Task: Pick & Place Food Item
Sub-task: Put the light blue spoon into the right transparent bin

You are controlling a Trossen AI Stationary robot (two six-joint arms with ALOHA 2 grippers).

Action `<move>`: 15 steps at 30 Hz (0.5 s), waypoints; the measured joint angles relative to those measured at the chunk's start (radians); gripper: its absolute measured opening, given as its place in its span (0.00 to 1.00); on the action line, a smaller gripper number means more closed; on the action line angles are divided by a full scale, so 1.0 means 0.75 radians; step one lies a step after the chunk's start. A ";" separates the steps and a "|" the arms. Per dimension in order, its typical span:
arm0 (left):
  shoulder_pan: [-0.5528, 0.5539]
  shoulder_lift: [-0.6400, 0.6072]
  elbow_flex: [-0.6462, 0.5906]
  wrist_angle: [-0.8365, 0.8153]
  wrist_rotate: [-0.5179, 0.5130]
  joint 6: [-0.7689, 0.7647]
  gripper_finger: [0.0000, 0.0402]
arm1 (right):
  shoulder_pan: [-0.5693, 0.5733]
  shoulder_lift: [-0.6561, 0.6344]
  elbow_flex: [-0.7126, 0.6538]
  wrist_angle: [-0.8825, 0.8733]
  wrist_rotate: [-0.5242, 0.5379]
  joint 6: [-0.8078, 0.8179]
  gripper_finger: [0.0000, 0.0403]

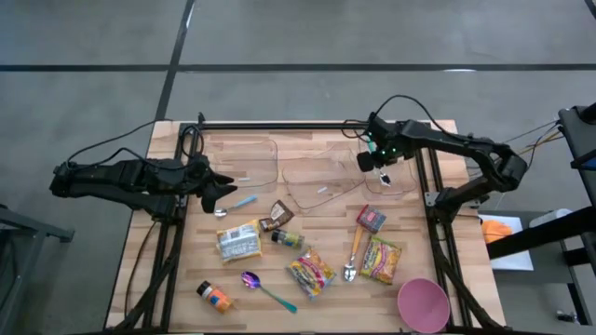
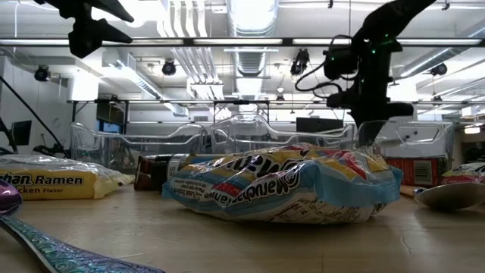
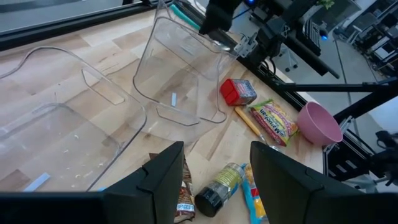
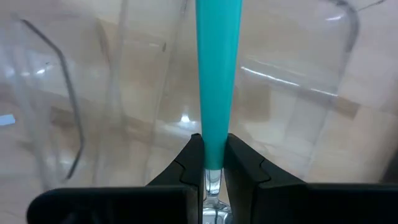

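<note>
The right claw (image 4: 211, 163), clamped on a teal-handled utensil (image 4: 217, 74) (not a food item), hangs over the clear bins (image 1: 317, 177) at upper centre, the left claw (image 3: 214, 171) waits apart, and the food packets (image 1: 312, 272) lie unplaced at lower centre.

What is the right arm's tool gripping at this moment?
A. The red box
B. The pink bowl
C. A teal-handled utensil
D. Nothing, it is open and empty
C: the right wrist view shows the right tool shut on the teal-handled utensil above a clear container, while the red box and the pink bowl lie on the table.
</note>
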 joint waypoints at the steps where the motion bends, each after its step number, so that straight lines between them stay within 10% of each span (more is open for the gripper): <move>1: 0.000 0.000 0.000 0.000 -0.002 0.000 0.48 | 0.000 -0.007 -0.024 0.024 0.000 0.015 0.07; 15: 0.000 0.000 -0.001 0.000 -0.024 0.003 0.48 | -0.001 0.003 -0.203 0.236 -0.027 0.090 0.07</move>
